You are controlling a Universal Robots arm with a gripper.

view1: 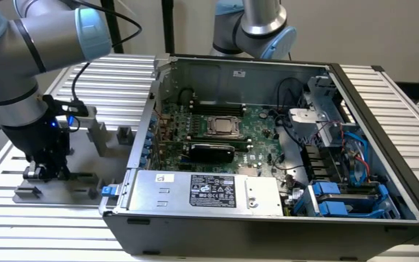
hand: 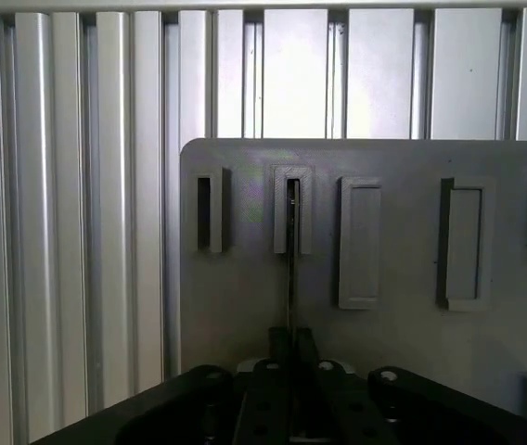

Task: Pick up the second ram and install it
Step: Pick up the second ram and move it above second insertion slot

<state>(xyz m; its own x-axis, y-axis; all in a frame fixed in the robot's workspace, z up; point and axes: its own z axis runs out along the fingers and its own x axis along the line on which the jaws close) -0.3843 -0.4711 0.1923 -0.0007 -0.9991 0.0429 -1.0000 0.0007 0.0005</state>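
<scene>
Fingers (hand: pixel 279 343) of the gripper (hand: pixel 291 350) pinch the second ram (hand: pixel 290 269). The ram stands on edge, its far end seated in a grey holder block (hand: pixel 304 211) on the grey plate (hand: pixel 236 306). The plate lies on the slatted table (view1: pixel 195 248), to the exterior view's left of the open computer case (view1: pixel 268 221).

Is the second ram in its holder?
In: the second ram stands edge-on, one end in the grey holder block, the other at the gripper.

**Ram stands edge-on in its holder**

The second ram (hand: pixel 290 278) appears as a thin dark line. One end sits in a slotted holder block (hand: pixel 279 211) on the grey plate (hand: pixel 236 315); the other end meets the dark gripper (hand: pixel 291 350).
</scene>
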